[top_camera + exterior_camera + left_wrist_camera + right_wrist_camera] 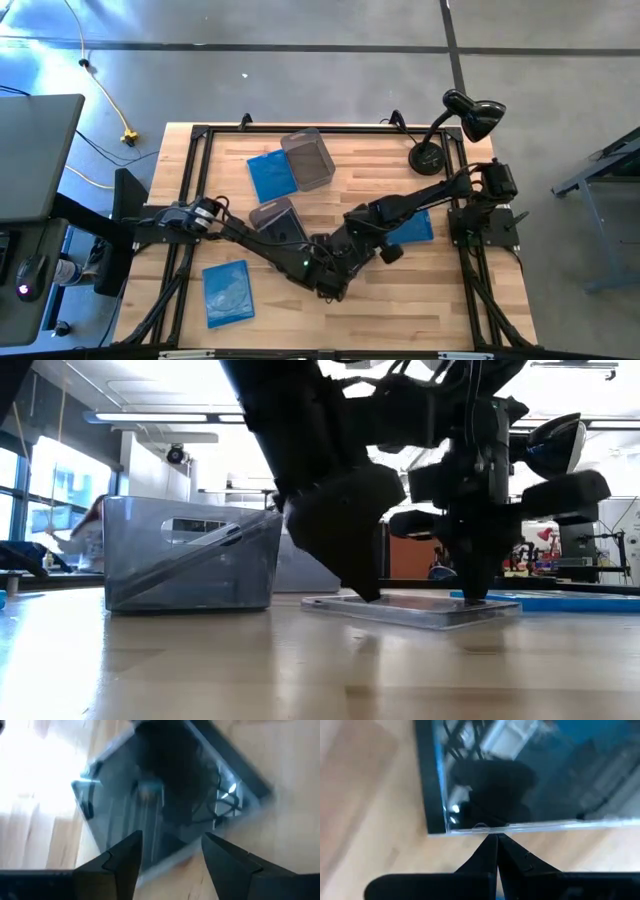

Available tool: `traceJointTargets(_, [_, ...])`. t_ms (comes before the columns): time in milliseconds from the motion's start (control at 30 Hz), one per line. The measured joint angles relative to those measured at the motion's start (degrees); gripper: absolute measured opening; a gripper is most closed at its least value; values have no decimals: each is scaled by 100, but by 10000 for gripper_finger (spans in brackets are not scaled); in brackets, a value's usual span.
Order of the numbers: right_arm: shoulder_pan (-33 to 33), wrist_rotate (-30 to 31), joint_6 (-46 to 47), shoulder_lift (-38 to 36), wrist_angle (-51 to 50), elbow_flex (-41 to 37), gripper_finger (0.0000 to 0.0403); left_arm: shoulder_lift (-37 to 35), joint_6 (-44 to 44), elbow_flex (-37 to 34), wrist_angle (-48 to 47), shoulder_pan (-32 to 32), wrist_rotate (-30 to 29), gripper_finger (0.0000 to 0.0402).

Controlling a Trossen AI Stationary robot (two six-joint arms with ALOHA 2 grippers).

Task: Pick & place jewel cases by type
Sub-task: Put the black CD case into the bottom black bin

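A dark jewel case with a clear lid (410, 608) lies flat on the table near its middle; the arms hide it in the high view. My left gripper (172, 855) is open and points down over one edge of the case (170, 795). Its tip (370, 595) reaches the case's top in the low view. My right gripper (496, 840) is shut at another edge of the case (530, 780). Three blue jewel cases (270, 175) (225, 292) (415, 228) lie flat on the table, away from both grippers. My left gripper's fingers (125, 862) stand apart above the case's edge (160, 865), coming from above; I cannot tell whether they touch it. My right gripper's shut fingertips (492, 842) meet the case's clear edge (485, 826), slanting down from above. In the low view they stand on its right end (475, 602). The case lies flat on the table.
Two smoky-grey tubs stand on the table, one near the far edge (307, 158) and one just left of the grippers (278, 222) (190, 550), with a flat thing leaning inside it. A black desk lamp (450, 130) stands at the far right corner. A black frame (200, 135) rims the table.
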Motion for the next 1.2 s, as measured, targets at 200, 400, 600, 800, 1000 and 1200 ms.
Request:
traceJointTargets(200, [35,-131,412,-11,-110,-2,0,234,267,40,129,-19,-38,233])
traceJointTargets(400, [205,681,1046,-90,-539,-2,0,-20,-32,-12,-215,-76,-12,225])
traceJointTargets(600, [366,1430,1048,-122,-288,9,17,-570,-946,8,-519,-81,593,221])
traceJointTargets(800, [381,1158,713,-120,-79,9,82,-636,-2257,156,-658,-158,1614,221])
traceJointTargets(1000, [393,1179,386,-120,306,9,160,-599,-4030,225,117,-163,2499,221])
traceJointTargets(1200, [627,1526,265,-120,506,7,206,-343,-4747,228,105,-323,2184,220])
